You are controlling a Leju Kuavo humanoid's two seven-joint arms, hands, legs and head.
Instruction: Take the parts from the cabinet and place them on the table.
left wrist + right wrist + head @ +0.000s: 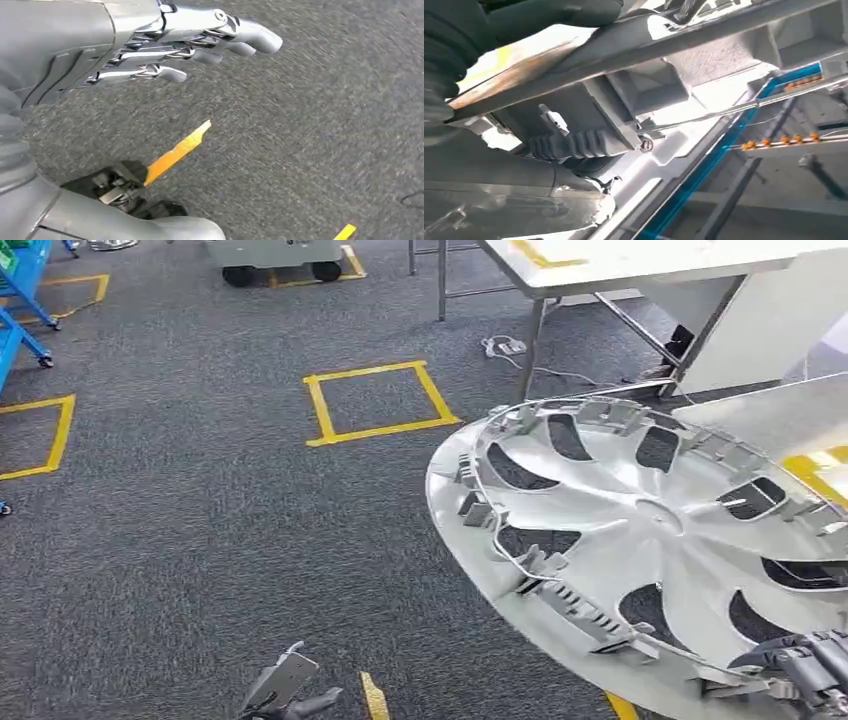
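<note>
Slippage worries me: my right hand [800, 665] grips only the rim of the round silver plastic hubcap [650, 540], carried tilted above the grey carpet [200, 540] near the white table [640, 265], while my left hand [190, 50] hangs empty, fingers loose.

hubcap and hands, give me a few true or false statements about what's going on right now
1. The right hand holds the silver hubcap at its rim. True.
2. The hubcap lies flat on the white table. False: it is held in the air over the grey carpet.
3. The left hand holds a part. False: it holds nothing, fingers apart.
4. Yellow tape marks a square on the carpet. True.
</note>
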